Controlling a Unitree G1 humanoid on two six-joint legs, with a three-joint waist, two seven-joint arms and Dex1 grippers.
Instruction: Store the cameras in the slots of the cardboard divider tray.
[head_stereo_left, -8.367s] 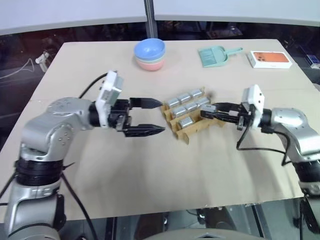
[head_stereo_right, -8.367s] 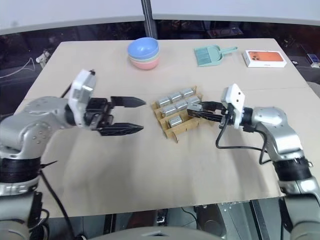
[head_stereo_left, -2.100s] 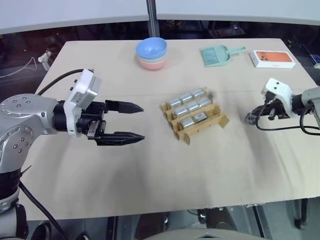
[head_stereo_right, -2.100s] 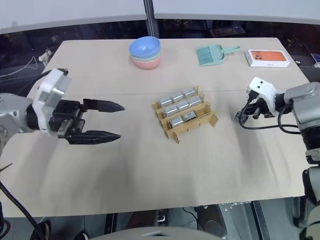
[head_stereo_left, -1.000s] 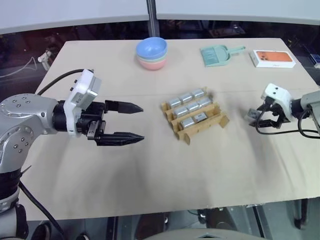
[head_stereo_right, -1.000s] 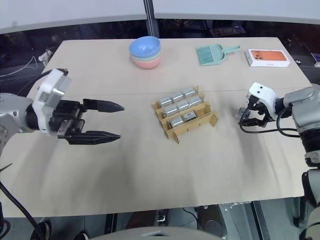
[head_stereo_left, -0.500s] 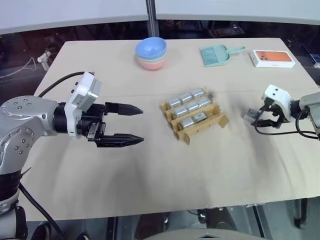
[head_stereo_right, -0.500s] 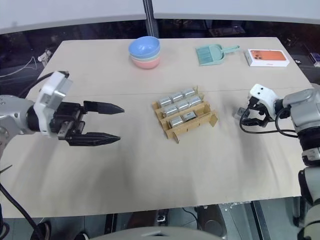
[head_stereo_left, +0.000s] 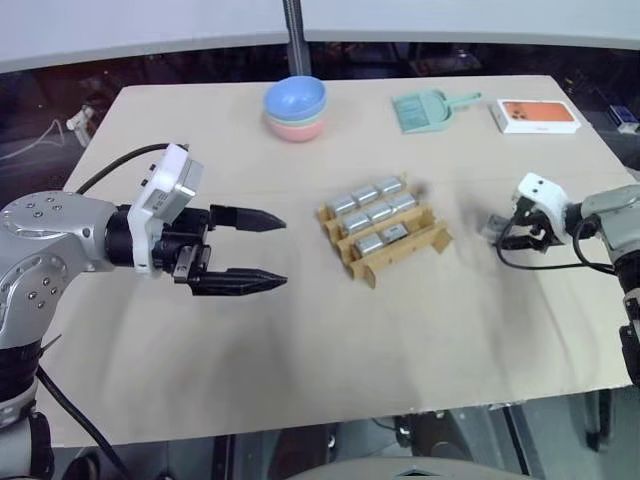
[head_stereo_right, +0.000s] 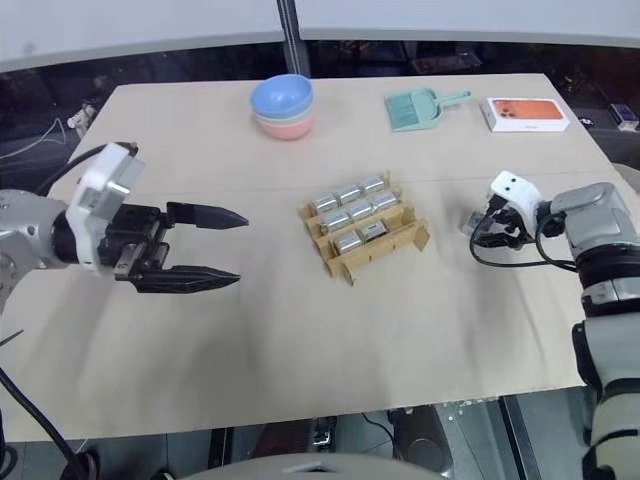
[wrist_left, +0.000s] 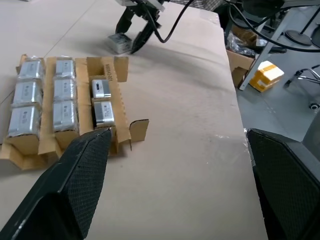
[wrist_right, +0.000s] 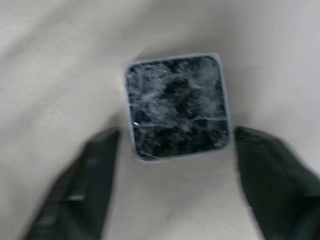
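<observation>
Eight of the cameras (wrist_left: 65, 92) in the cardboard divider tray (wrist_left: 139, 131): three in the first row, three in the second, two in the third. Remaining slot space of that third row bare. Tray at the middle of the table (head_stereo_left: 300, 350), set askew to the table edges.

Ninth camera (wrist_right: 175, 105) loose on the table at 3 o'clock from the tray, well apart from it, dark scuffed face up.

Right gripper (head_stereo_left: 498, 232) down at that loose camera, pointing toward 9 o'clock. Jaws parted and astride it. Fingers (wrist_right: 95, 165) flank the camera's near sides. One close against an edge, the other with a sliver of table showing between. Not clenched on it. Camera flat on the table, not lifted.

Left gripper (head_stereo_left: 284, 252) at 9 o'clock from the tray, well apart from it, above the table. Pointing toward 3 o'clock. Jaws released, spread wide, nothing between them.

Along the far edge:
- stacked bowls (head_stereo_left: 295, 105), blue on top, at 11 o'clock from the tray
- teal dustpan (head_stereo_left: 425, 110) at 1 o'clock
- white-and-orange flat box (head_stereo_left: 530, 115) at 2 o'clock

All three well apart from the tray and from both grippers.
</observation>
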